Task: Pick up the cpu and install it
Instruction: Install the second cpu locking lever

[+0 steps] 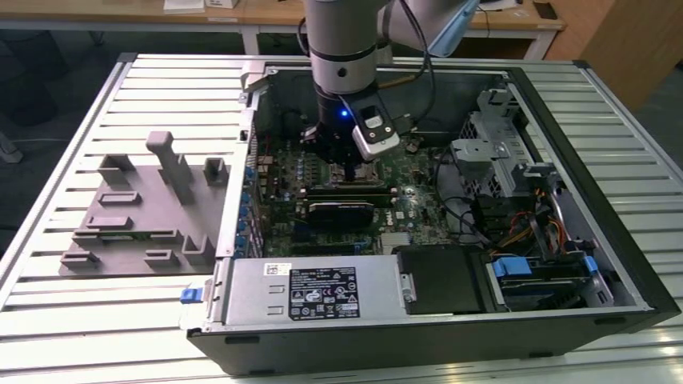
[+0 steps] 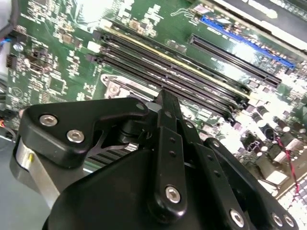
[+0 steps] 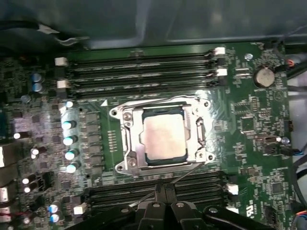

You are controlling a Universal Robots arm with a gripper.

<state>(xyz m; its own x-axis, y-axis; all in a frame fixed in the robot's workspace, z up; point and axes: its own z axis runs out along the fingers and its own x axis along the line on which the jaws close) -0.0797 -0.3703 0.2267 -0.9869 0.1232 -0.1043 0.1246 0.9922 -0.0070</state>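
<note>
The cpu (image 3: 164,138) sits flat inside the metal socket frame (image 3: 128,143) on the motherboard (image 3: 249,115), with memory slots (image 3: 144,72) on two opposite sides of that socket. We see the end effector (image 3: 164,190) just beside the socket frame, its fingers (image 3: 171,191) pressed together and grasping nothing. In the exterior view it (image 1: 350,168) hangs inside the open computer case (image 1: 629,264), beside which the grey fixture tray (image 1: 128,216) lies on the table (image 1: 64,320).

Cpu (image 3: 164,138), flat square chip with pale silvery top, lying level, seated in motherboard socket
</note>
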